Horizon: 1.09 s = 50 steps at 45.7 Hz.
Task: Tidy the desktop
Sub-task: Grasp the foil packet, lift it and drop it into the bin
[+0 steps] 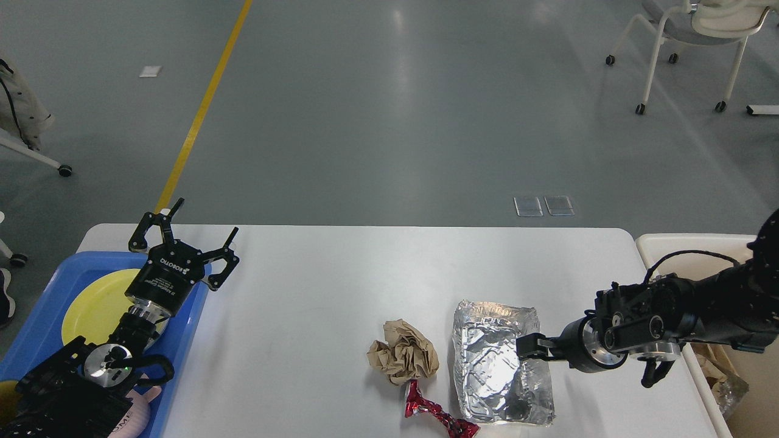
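— Saw the left gripper [193,236] first? Fingers spread wide apart, with nothing between them.

— Yes. Hung over the far corner of the blue tray [36,331], by the left end of the desktop [316,286].

— And the right gripper [528,347]?

— Looked small and dark. Reached in from the right, over the foil tray [487,377]. Was open. Could not tell if touching the foil.

— Found the desktop where?

— Right in front, big and white, with round corners. Sat between the blue tray on the left and the cream bin [688,245] on the right.

— Spotted what on top of it?

— The shiny foil tray, lying flat near the right side. Just beside it, on the left, a ball of crumpled brown paper [405,353]. Below the paper, near the front edge, a red wrapper [435,417], twisted up.

— And in the blue tray?

— A yellow plate [97,304], partly hidden under the left arm.

— Farther out?

— Grey floor [389,121] with a yellow line [201,109], and a white chair [694,36] on wheels at the far right.
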Motion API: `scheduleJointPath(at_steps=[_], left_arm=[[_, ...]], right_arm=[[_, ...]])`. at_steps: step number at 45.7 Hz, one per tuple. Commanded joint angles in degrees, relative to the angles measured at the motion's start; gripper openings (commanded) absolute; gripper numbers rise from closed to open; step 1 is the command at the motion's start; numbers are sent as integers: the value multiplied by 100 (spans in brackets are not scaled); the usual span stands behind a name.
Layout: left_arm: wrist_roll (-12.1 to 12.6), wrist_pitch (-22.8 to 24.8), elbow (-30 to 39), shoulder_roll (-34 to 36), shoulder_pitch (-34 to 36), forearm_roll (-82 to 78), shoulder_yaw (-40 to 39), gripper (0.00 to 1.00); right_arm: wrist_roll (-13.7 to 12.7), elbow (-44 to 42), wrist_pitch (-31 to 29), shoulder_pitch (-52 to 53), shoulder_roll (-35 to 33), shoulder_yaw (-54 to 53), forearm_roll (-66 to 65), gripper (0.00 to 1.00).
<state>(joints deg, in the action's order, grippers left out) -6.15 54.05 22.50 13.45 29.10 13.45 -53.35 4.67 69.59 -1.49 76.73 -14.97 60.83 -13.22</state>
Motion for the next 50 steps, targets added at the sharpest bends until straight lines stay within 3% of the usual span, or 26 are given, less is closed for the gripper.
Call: scheduleJointPath(at_steps=[1,4,10,12,29,33,36,40,41,45,47,50], left_arm=[[0,0,0,0,-1,0,0,99],[0,0,0,0,-1,0,0,99],[0,0,0,0,-1,0,0,99],[0,0,0,0,-1,0,0,99],[0,0,0,0,-1,0,0,99],[0,0,0,0,-1,0,-9,99],[0,0,0,0,-1,0,-9,99],[0,0,0,0,-1,0,-9,99],[0,0,0,0,-9,0,-9,99],[0,0,0,0,-9,0,-9,99],[9,0,0,0,-9,0,-9,99],[0,0,0,0,-9,0,-9,99]], right_arm=[[7,-51,61,-97,55,-1,4,67],[7,-86,79,-132,55,8,-14,48],[7,-95,87,-159,64,8,-32,31],[7,-95,87,-167,64,8,-40,0],[7,-42,52,-71,-15,-71,4,0],[51,414,-184,428,-566,-238,4,0],[69,687,-1034,1350,-1199,-212,-31,0],[104,775,-2651,2607,-1850,-159,-102,0],[113,697,-3508,3402,-2235,-150,-241,0],[218,477,-4814,4690,-2721,-168,-768,0],[393,415,-5351,5253,-2879,-168,-1085,0],[692,389,-5351,5878,-3038,-159,-1550,0]])
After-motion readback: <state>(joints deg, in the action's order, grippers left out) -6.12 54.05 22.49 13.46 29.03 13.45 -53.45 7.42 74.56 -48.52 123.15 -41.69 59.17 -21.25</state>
